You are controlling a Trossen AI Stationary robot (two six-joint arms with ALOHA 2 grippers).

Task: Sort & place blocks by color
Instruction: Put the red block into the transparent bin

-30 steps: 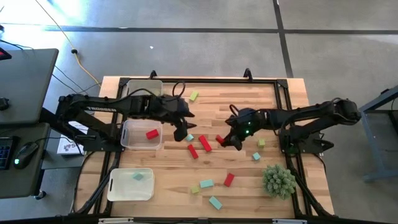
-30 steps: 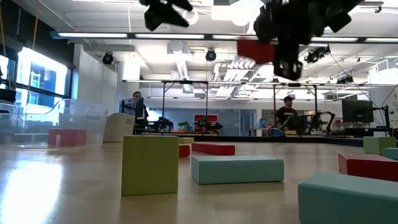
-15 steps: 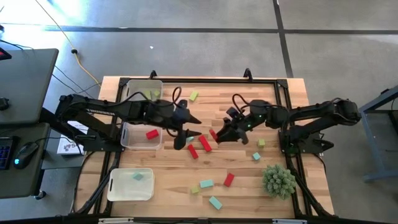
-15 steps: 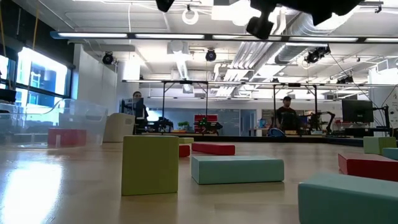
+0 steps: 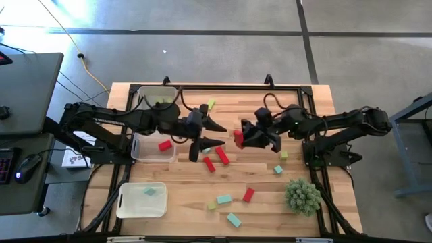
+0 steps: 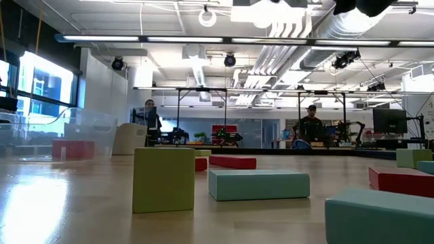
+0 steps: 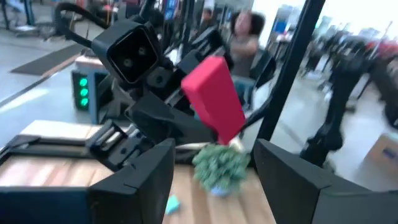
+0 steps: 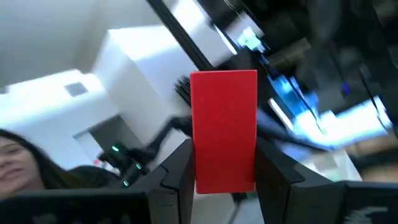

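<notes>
My right gripper (image 5: pixel 241 137) is clamped on a red block (image 5: pixel 237 138), raised at frame centre; my left gripper (image 5: pixel 210 133) faces it, fingers spread wide and empty. Left of centre, one bin (image 5: pixel 138 156) holds a red block, the lower-left bin (image 5: pixel 125 208) a teal one. I judge most sorting remains: about a dozen scattered blocks (image 5: pixel 223 199) lie across the table (image 5: pixel 317 94).

Yellow-green cube (image 6: pixel 163 179) close by, teal bar (image 6: pixel 258 184) just beside, red bar (image 6: pixel 232 162) behind, clear bin (image 6: pixel 81 132) holding red block (image 6: pixel 72 150)
</notes>
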